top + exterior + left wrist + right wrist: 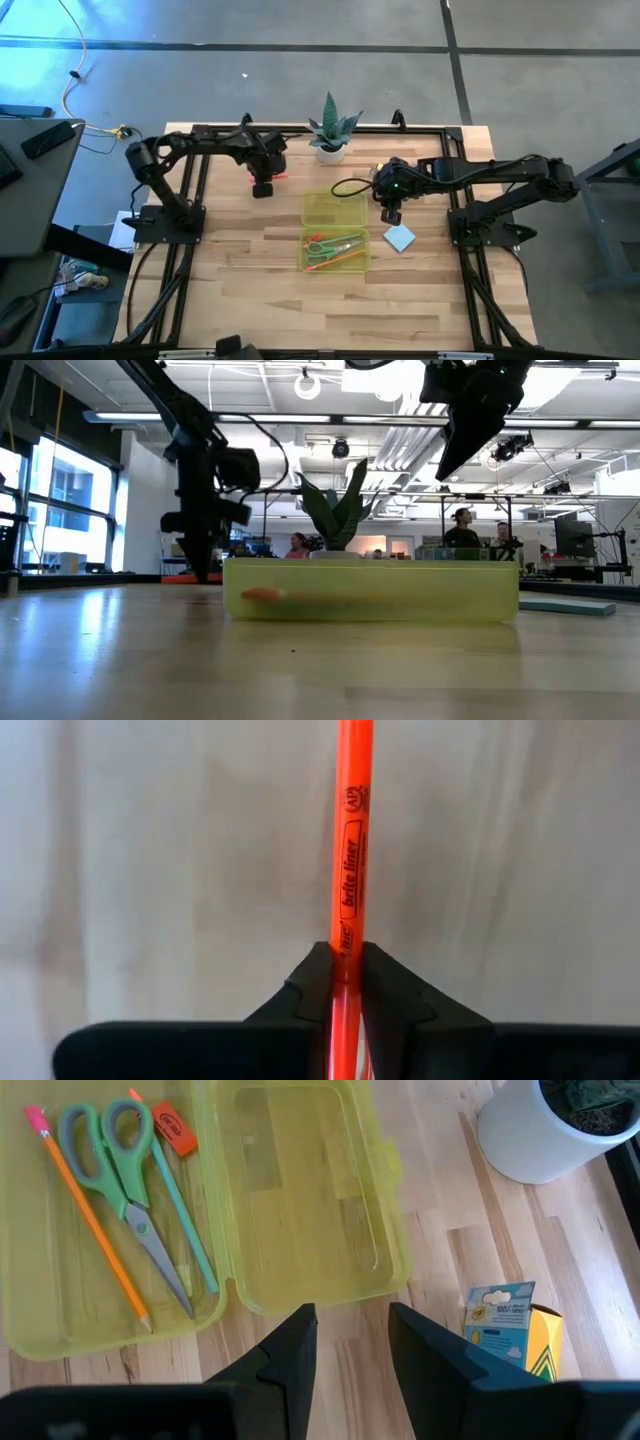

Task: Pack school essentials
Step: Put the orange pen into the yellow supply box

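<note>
It was an open lab or workshop hall: a grey concrete floor, bare ducts and strip lights overhead, big windows, people at benches behind, and a wooden surface with arms bolted on.

Grey concrete floor around wooden table. Open ceiling with ducts, strip lights; bright windows.
</note>
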